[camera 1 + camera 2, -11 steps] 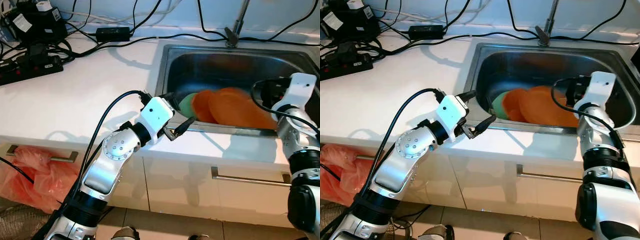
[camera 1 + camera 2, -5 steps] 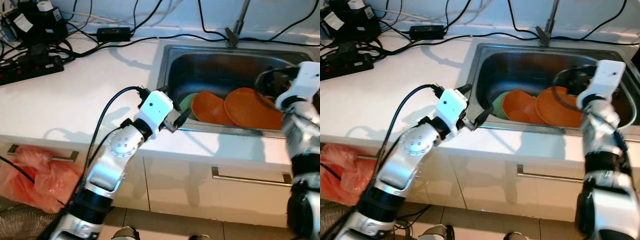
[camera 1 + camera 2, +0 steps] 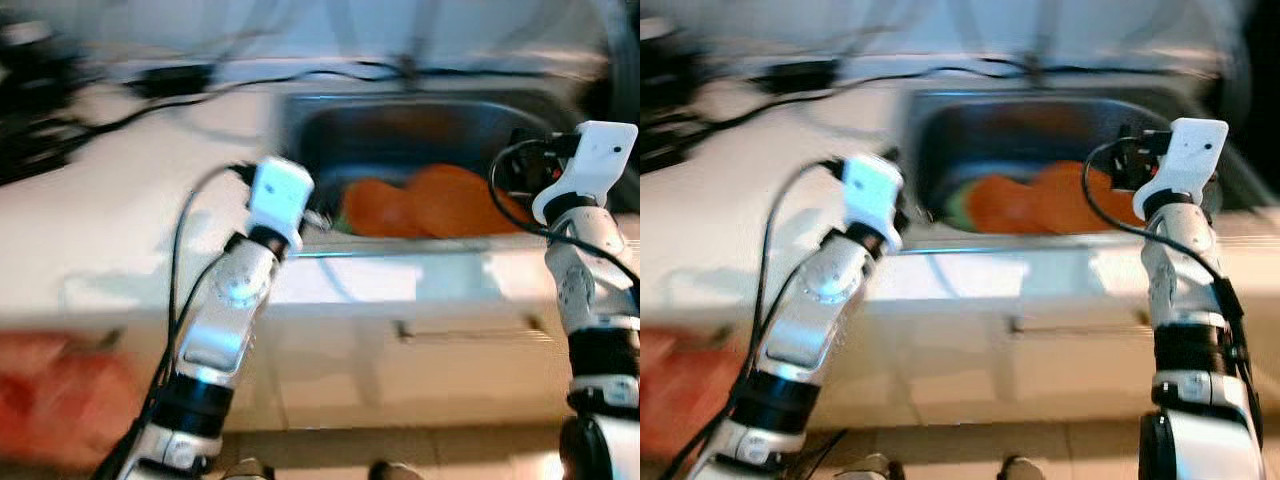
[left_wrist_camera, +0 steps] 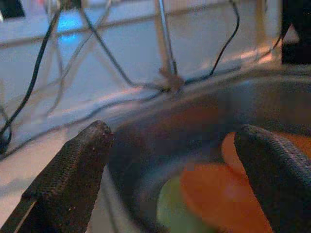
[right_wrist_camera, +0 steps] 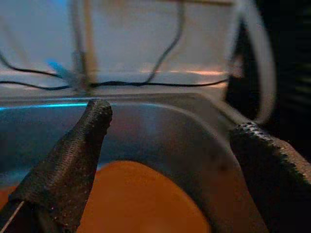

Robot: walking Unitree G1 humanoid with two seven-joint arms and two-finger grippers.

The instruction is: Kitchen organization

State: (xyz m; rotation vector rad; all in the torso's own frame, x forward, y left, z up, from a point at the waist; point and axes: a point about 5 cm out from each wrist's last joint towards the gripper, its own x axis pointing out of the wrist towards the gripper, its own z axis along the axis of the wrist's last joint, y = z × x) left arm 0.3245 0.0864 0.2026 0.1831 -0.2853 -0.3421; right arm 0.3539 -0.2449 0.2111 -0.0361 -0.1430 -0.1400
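Right of centre in the left eye view, the orange plates (image 3: 430,200) lie in the steel sink (image 3: 330,130), a green plate (image 3: 345,215) at their left edge. Everything is blurred, so settle the head before reaching.

Across the left wrist view, the left gripper (image 4: 170,174) gapes wide and empty above the sink's near rim.

Low in the right wrist view, the right gripper (image 5: 170,160) is spread wide, holding nothing, above an orange plate; lower it to a rim edge.

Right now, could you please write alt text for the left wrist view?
The left gripper is open, its two black fingers apart, facing a steel sink that holds orange plates and a green plate. A faucet and black cables stand behind.
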